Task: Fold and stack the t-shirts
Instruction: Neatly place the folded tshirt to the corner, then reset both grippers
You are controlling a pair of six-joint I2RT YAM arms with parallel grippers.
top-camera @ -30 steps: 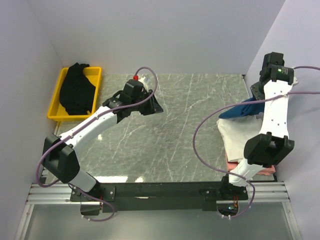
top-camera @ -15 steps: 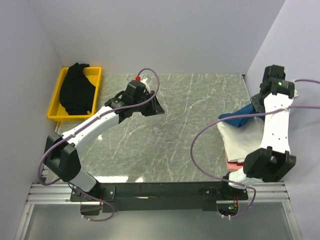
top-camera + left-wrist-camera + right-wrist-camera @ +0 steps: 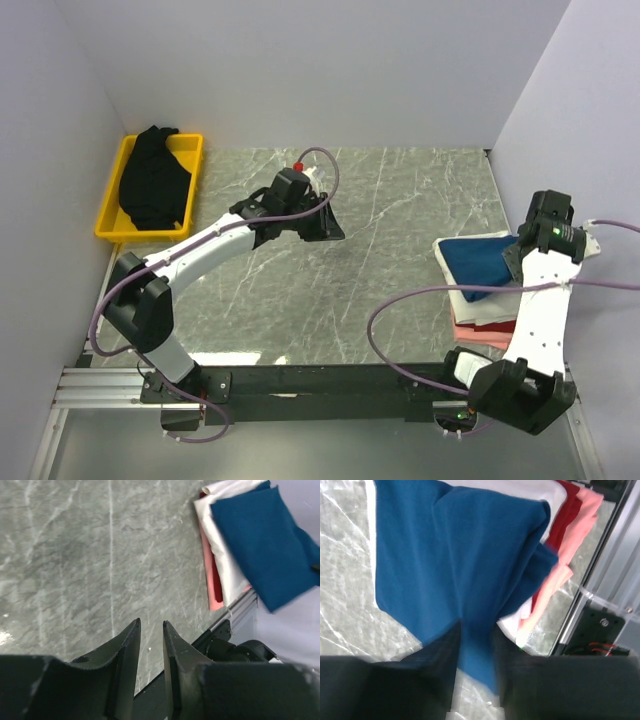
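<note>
The right hand (image 3: 476,630) is over the right end of the pile. Its two fingers are a bit apart and the blue tee (image 3: 455,555) runs between them. I cannot tell if they pinch it. From the hand, the blue tee slopes down to the left. Its long side goes across the tabletop (image 3: 400,200), a bit tilted. It sits on top of the white tee (image 3: 220,540), with the red tee (image 3: 567,510) and pink tee (image 3: 580,535) under that.

The left hand (image 3: 150,624) hangs over bare tabletop, well to the left of the pile. Its fingers are a little apart and hold nothing. Far to its left, the black tee (image 3: 150,180) is bunched in a yellow tray (image 3: 190,145).
</note>
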